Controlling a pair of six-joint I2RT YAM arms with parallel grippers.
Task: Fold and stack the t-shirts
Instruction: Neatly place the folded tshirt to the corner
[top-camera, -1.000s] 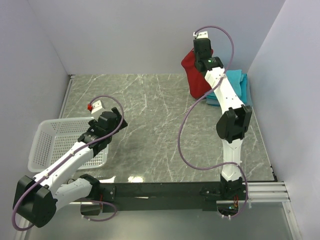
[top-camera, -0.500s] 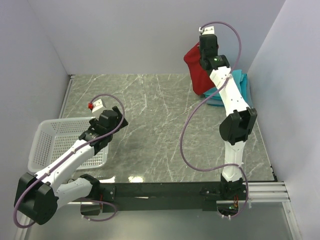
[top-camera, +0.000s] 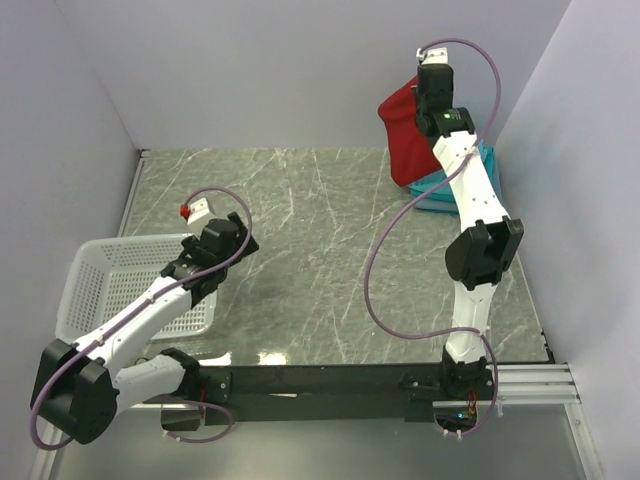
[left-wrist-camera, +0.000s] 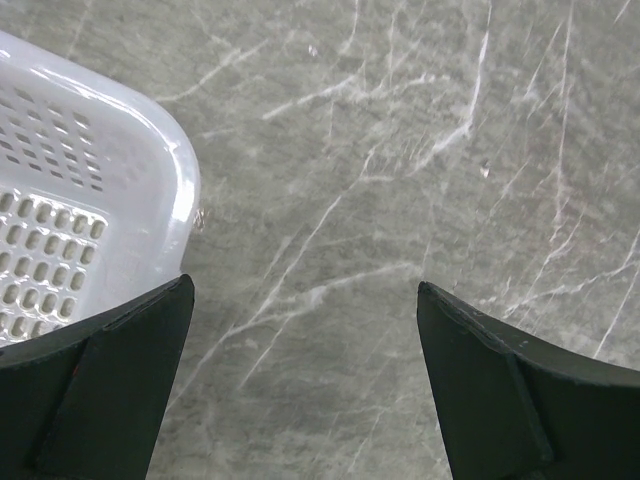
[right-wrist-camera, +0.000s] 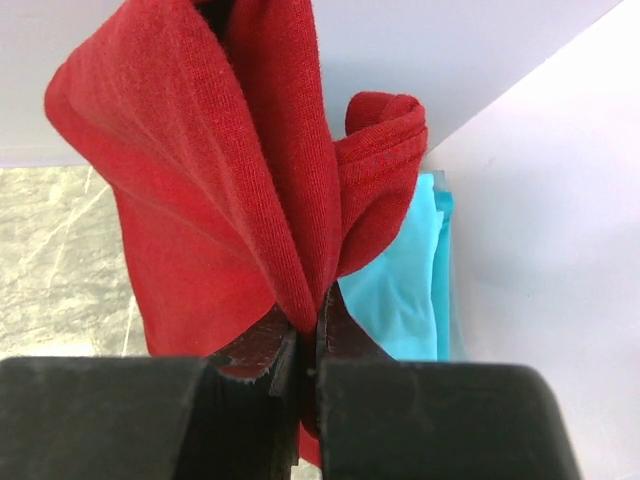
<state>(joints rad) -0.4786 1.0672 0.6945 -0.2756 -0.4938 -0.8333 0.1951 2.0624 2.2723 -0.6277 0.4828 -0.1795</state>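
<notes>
So the table (top-camera: 300, 260) is a grey marble-look slab with white veins all over, walls on three sides. Only two things actually sit on it: a white plastic basket (top-camera: 95, 285) over at 8 o'clock by the left edge, and the folded turquoise t-shirts (top-camera: 486, 168) lying flat at 2 o'clock, tucked into the far right corner and partly hidden.

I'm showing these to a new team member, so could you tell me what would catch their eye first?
The red t-shirt stands out most, hanging bunched from the right gripper in the far right corner, with folded turquoise shirts on the table by it. At the near left, the left gripper hangs open beside a white basket.
</notes>
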